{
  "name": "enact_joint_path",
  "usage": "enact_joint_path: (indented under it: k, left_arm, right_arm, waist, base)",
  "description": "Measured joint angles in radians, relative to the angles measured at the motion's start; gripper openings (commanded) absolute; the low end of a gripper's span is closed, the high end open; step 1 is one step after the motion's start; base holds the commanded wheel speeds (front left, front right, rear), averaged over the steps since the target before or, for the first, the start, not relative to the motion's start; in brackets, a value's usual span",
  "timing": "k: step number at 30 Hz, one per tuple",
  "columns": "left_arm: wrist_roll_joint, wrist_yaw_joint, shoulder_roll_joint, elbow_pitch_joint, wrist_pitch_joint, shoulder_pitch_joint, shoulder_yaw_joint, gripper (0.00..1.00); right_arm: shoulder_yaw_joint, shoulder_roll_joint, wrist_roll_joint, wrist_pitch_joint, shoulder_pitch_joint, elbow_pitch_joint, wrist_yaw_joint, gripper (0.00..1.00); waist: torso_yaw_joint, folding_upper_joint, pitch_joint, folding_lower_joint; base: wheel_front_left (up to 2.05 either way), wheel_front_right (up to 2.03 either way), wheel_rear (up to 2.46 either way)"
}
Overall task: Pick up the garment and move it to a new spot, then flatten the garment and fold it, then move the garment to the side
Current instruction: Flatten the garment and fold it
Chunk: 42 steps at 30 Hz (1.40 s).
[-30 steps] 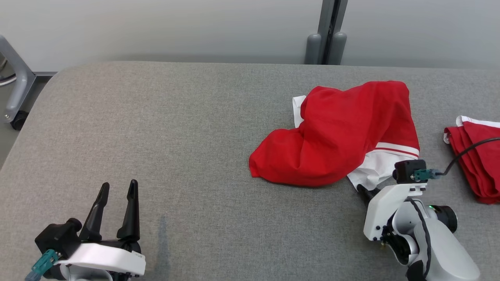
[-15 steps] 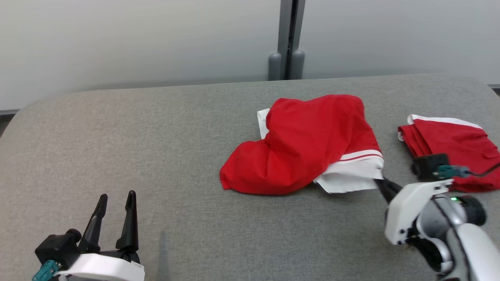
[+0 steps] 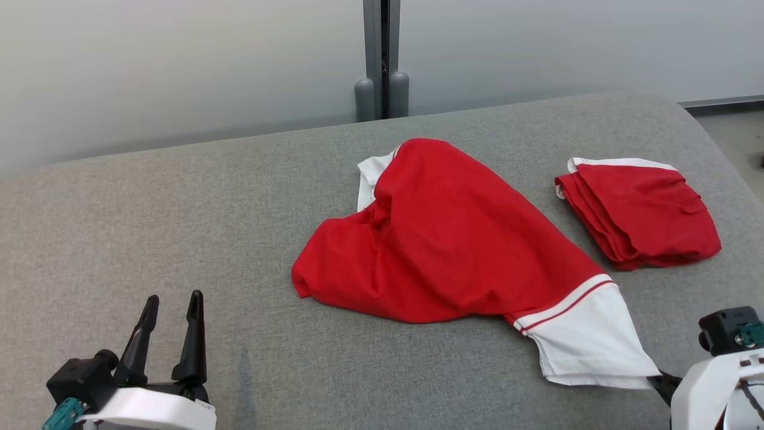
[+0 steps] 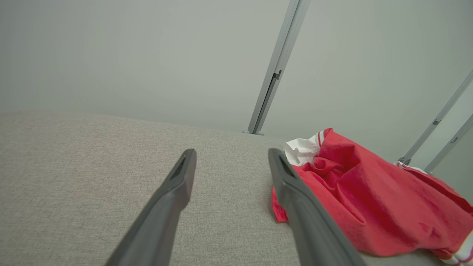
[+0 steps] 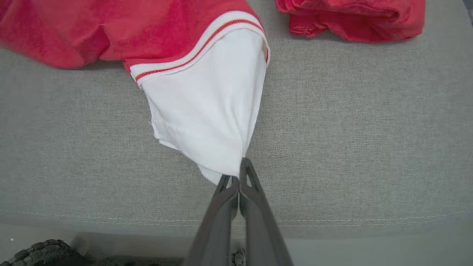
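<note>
Grey fabric table (image 3: pixel 179 209), corners rounded; stitched seam (image 5: pixel 332 220) along near edge. Folded red pile (image 3: pixel 638 218) with white trim, lying flat at far right of table. Pale wall (image 3: pixel 179 60) behind far edge. Grey post (image 3: pixel 382 48) upright against wall, two rounded feet (image 3: pixel 364 98) at base. Strip of floor (image 3: pixel 737 128) far right.

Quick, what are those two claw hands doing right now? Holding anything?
Left gripper: open, holding nothing.
Right gripper: closed, pinching the white sleeve of the red garment.
</note>
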Motion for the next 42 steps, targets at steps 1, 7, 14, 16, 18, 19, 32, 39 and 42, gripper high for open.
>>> enact_joint_path:
  k: [1, 7, 14, 16, 18, 19, 32, 39, 42]
  left_arm:
    - [0.000, 0.000, 0.000, 0.000, 0.000, 0.000, 0.000, 1.00]
    - [-0.007, -0.005, 0.009, 0.007, 0.006, -0.016, -0.007, 1.00]
    - [-0.010, -0.008, 0.016, 0.022, 0.016, -0.021, -0.021, 1.00]
    - [-0.010, -0.008, 0.018, 0.026, 0.020, -0.021, -0.025, 1.00]
    - [-0.010, -0.008, 0.021, 0.029, 0.028, -0.021, -0.030, 1.00]
    - [-0.010, -0.008, 0.020, 0.030, 0.029, -0.021, -0.032, 1.00]
    - [-0.045, -0.036, 0.067, 0.136, 0.352, -0.150, -0.235, 1.00]
    - [-0.150, -0.042, 0.141, 0.191, 0.502, -0.325, -0.394, 1.00]
    - [-0.176, -0.042, 0.179, 0.227, 0.514, -0.383, -0.444, 1.00]
  right_arm:
    - [0.000, 0.000, 0.000, 0.000, 0.000, 0.000, 0.000, 0.00]
    - [-0.008, 0.031, -0.058, 0.007, 0.012, 0.085, 0.000, 1.00]
    - [-0.040, 0.068, -0.008, -0.018, -0.027, 0.022, 0.000, 1.00]
    - [-0.064, 0.075, 0.020, -0.065, -0.061, -0.041, 0.000, 1.00]
    - [-0.080, 0.074, 0.024, -0.130, -0.089, -0.093, 0.000, 1.00]
    - [-0.085, 0.075, 0.027, -0.168, -0.100, -0.107, 0.000, 1.00]
    - [-0.014, 0.141, -0.001, -0.568, -0.142, 0.016, 0.000, 1.00]
    - [0.007, 0.165, -0.018, -0.690, -0.198, 0.070, 0.000, 1.00]
    - [0.009, 0.174, -0.026, -0.732, -0.216, 0.084, 0.000, 1.00]
  waist:
    - [0.000, 0.0000, 0.000, 0.0000]
    - [0.006, 0.0000, 0.015, 0.0000]
    - [0.028, 0.0000, 0.006, 0.0000]
    - [0.032, 0.0000, -0.001, 0.0000]
    - [0.035, 0.0000, -0.008, 0.0000]
    - [0.038, 0.0000, -0.011, 0.0000]
    - [0.040, 0.0000, 0.006, 0.0000]
    - [-0.008, 0.0000, 0.058, 0.0000]
    - [-0.033, -0.0001, 0.083, 0.0000]
  base:
    - [0.00, 0.00, 0.00]
    - [0.00, 0.00, 0.00]
    - [0.00, 0.00, 0.00]
    - [0.00, 0.00, 0.00]
    - [0.00, 0.00, 0.00]
    - [0.00, 0.00, 0.00]
    - [0.00, 0.00, 0.00]
    - [0.00, 0.00, 0.00]
    - [0.00, 0.00, 0.00]
